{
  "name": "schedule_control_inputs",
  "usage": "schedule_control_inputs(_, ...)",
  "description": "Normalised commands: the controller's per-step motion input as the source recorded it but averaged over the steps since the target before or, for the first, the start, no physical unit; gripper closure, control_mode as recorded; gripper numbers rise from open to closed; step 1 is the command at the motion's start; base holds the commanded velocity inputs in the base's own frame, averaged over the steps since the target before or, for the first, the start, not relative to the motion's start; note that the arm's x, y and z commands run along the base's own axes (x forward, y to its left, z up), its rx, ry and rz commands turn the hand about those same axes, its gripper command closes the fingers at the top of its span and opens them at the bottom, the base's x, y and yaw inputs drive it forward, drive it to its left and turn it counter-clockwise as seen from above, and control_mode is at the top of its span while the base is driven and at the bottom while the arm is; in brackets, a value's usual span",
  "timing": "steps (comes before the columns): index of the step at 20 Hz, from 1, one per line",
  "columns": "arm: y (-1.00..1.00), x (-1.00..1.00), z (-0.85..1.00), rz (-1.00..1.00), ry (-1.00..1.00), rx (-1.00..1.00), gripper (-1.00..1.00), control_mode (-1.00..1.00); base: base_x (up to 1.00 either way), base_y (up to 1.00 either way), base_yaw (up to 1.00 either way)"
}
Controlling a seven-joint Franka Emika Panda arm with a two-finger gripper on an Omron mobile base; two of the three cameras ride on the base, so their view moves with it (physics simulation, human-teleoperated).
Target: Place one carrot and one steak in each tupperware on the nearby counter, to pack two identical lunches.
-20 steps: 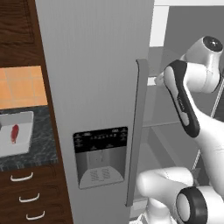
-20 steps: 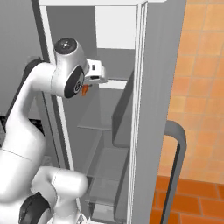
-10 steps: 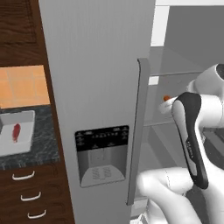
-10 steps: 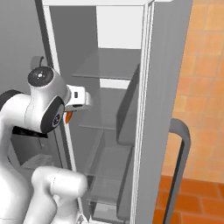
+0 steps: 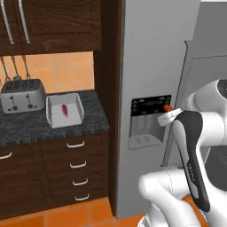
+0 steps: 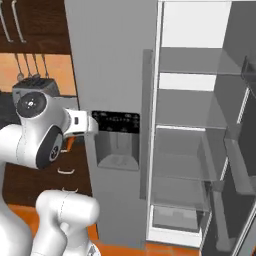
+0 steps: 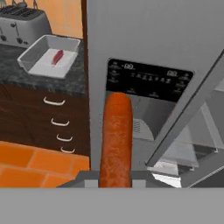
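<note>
Closed on a carrot (image 7: 116,140), the end effector (image 5: 167,113) hangs in front of the fridge door's dispenser panel (image 5: 150,105). In the hand view the carrot runs straight out from between the tips, its rounded end over the panel and the recess below it. In the left base view its orange tip pokes out just past the white hand.

Beyond the end effector stands the grey fridge (image 6: 112,60), its other door swung open on bare shelves (image 6: 187,107) to the end effector's right.

Well away to its left lies the dark marbled bench (image 5: 88,120) over brown drawers (image 5: 76,165). On the bench sits a pale tray (image 5: 49,114) with one steak (image 5: 64,109) lying inside it. Just left of the tray stands a silver toaster (image 5: 22,95), near but apart from it.
</note>
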Motion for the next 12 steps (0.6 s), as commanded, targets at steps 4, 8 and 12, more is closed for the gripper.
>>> schedule_control_inputs(4, 0.0, 0.0, 0.0, 0.0, 0.0, 0.0, 1.0, 1.0, 0.12, 1.0, -0.28)
schedule_control_inputs(8, 0.0, 0.0, 0.0, 0.0, 0.0, 0.0, 1.0, 1.0, 0.7, 1.0, -0.21)
schedule_control_inputs(12, 0.0, 0.0, 0.0, 0.0, 0.0, 0.0, 1.0, 1.0, 0.98, 1.0, 0.09)
